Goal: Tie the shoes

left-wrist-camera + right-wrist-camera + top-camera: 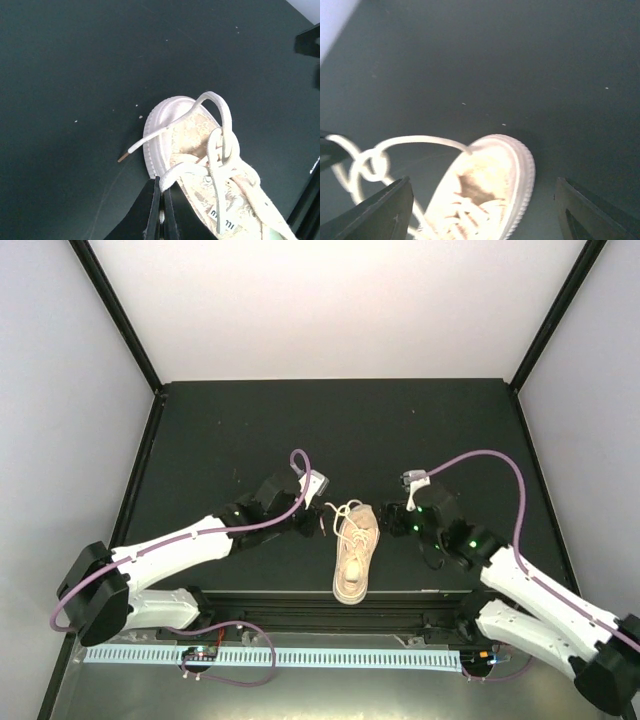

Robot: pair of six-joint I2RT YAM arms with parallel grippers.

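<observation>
**Left gripper has a lace; right gripper stands spread**

The sneaker (354, 562) sits sole-down on the dark table (250, 430), close to its near edge and between the two arms. Its cream laces lie loose and sprawled at the far end.

The left gripper (161, 189) has its fingers pressed together, pinching a lace (182, 171) out beyond the shoe's side. Another strand arcs up over the rubber rim and ends in a brown-tipped aglet (123, 158) lying on the table.

The right gripper (485, 215) hangs beside the shoe with its jaws spread wide, holding nothing.

A small white tag (220, 218) on the shoe carries dark lettering (it begins with what looks like an "m", but is too small to read whole).
</observation>
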